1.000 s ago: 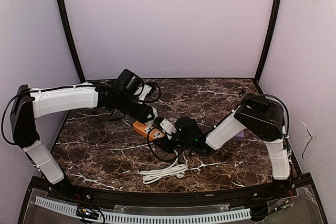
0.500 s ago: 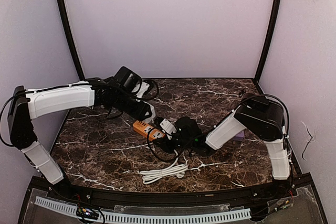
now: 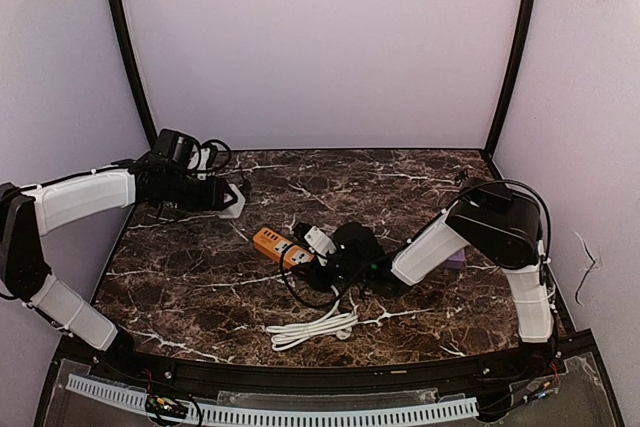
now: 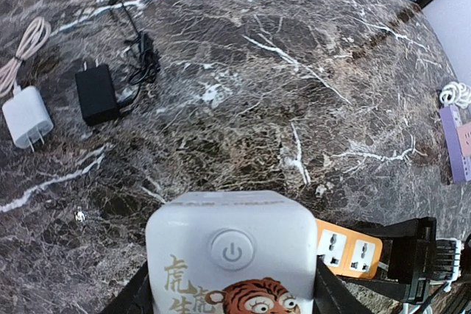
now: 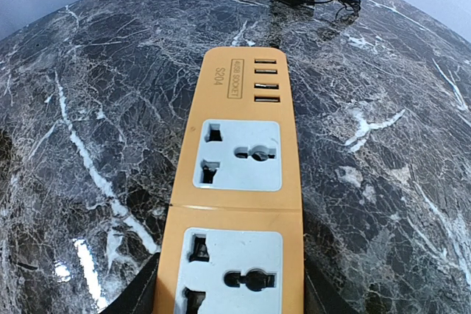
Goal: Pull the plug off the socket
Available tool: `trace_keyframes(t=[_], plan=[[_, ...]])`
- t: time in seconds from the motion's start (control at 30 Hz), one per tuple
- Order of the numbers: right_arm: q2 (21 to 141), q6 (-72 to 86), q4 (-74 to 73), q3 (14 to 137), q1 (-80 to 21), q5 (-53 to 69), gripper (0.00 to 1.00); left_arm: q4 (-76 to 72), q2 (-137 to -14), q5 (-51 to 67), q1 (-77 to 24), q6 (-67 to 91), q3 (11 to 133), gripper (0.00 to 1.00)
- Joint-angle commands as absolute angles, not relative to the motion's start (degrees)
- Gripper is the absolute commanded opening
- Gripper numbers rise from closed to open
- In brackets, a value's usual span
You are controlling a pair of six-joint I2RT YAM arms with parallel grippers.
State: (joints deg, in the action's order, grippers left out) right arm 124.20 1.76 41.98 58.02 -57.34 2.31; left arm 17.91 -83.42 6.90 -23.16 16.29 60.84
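1. My left gripper [image 3: 222,197] is clamped on the plug [image 4: 232,248]. It is a white cube with a round power button and a tiger print on the face toward my wrist camera. A dark finger shows at each side of it.
2. The plug is off the strip [image 5: 239,182] and well apart from it. In the top view I hold it over the left back part of the table [image 3: 420,187], while the strip lies near the middle.
3. My right gripper [image 3: 312,251] is closed on the near end of the strip. The right wrist view shows one finger against each long side.
4. The strip is orange and lies flat on the dark marble. Its two grey socket faces are turned up, and a row of four USB slots sits at the end away from my right gripper.
5. Past that end, toward the back of the table, a white charger [image 4: 28,117] and a black adapter [image 4: 96,93] lie side by side without touching. Each has its cord beside it.
6. A purple strip [image 4: 460,141] lies toward the right side of the table, close to my right arm.
7. A white cable [image 3: 315,329] lies coiled near the front edge, on the near side of my right gripper.
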Motion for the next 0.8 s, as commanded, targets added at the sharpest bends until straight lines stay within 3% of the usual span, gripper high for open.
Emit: trace_keyframes(t=[0.0, 0.37, 0.77], plan=[[127.1, 1.8, 35.4, 57.5, -57.1, 0.5, 0.00, 10.4, -80.0, 12.8, -17.7, 22.7, 55.3, 0.06], [126.9, 2.0, 35.3, 57.3, -57.1, 0.3, 0.00, -2.4, -81.4, 19.5, -4.3, 29.2, 44.5, 0.10], [127.0, 1.8, 35.3, 57.3, -57.1, 0.3, 0.00, -9.3, -87.4, 23.7, -0.4, 33.3, 42.1, 0.15]])
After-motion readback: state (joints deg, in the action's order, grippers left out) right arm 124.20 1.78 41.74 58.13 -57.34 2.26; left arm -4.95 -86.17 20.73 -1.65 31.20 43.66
